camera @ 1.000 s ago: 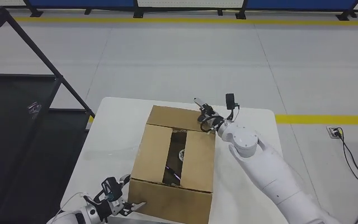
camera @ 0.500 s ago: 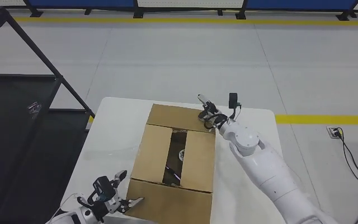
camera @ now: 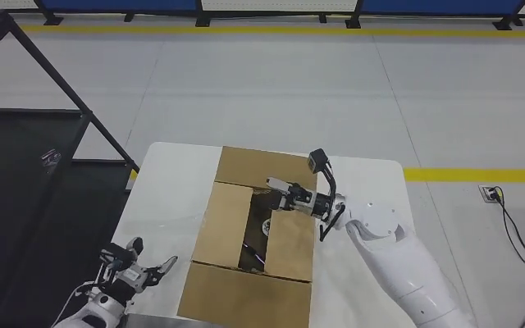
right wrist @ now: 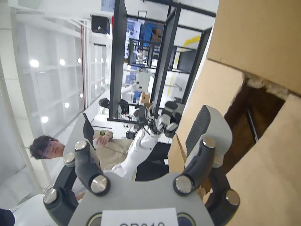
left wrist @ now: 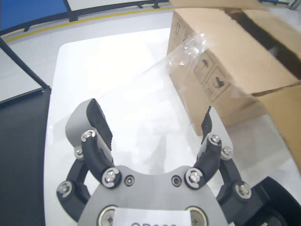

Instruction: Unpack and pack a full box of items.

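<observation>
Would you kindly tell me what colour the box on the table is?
Brown cardboard box, clearest in the top view.

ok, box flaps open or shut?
Partly open: the box has two long flaps down with a dark gap between; end flaps folded out.

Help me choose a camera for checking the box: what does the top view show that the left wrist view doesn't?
The top view adds the right gripper, open above the far end of the gap in the box. The left wrist view adds the box's side wall with its printed symbols and a loose strip of clear tape on it. Both share the box with that dark gap between its top flaps, the white table and the open left gripper beside the box.
</observation>
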Controlling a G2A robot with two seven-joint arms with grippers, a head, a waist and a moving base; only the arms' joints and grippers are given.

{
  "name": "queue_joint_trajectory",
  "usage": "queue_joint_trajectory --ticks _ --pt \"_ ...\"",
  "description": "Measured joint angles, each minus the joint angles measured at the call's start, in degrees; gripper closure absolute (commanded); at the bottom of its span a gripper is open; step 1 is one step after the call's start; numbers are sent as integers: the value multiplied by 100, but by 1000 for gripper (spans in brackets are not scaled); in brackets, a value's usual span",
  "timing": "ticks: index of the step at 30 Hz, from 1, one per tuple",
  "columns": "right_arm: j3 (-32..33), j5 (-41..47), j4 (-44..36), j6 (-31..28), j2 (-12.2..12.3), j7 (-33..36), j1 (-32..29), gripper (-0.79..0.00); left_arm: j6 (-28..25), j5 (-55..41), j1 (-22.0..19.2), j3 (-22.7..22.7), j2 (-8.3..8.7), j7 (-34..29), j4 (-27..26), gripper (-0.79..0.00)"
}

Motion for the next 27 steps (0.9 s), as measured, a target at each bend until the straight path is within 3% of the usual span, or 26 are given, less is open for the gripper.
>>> queue_joint_trajectory --ticks 7,15,27 --pt "-102 -174 -129 82 -8 -164 -103 -785 685 -413 -508 622 -119 -621 230 -785" --pt "-512 -714 -98 800 -84 -12 95 -785 640 -79 -636 1009 -158 -666 107 -785" --pt "-1027 -1252 352 1615 -278 -190 551 -785 657 27 -703 1237 -197 -718 -15 -785"
